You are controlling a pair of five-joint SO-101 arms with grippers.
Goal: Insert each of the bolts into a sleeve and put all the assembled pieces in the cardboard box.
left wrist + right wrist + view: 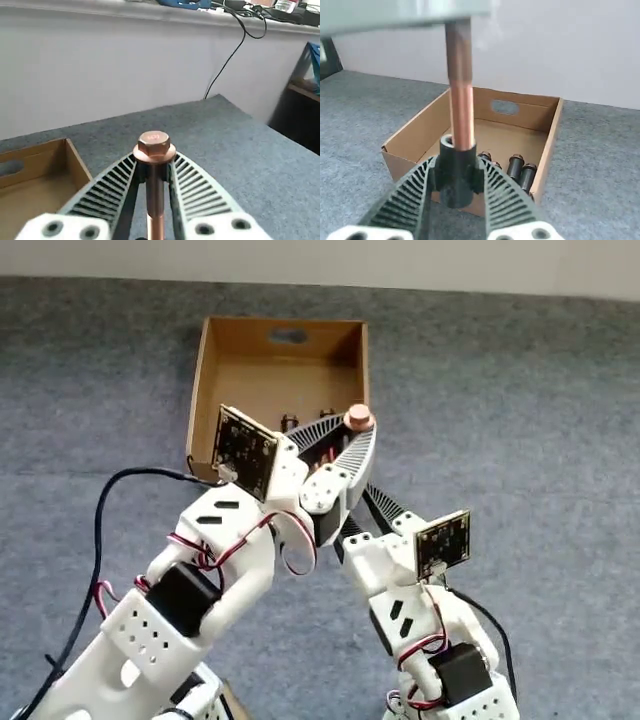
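My left gripper (155,167) is shut on a copper bolt (154,150) just under its hex head, with the shank pointing down. The same bolt (460,95) enters the top of a black sleeve (455,172), which my right gripper (456,172) is shut on. From the high view the bolt head (358,419) shows between the ribbed fingers (318,430), over the near right corner of the cardboard box (212,390). Several assembled pieces (515,167) lie inside the box (547,145) along its near wall.
Grey carpet (520,400) covers the table around the box. A black cable (110,510) runs beside the left arm. A wall stands behind the table, and a dark cable (227,60) hangs down it.
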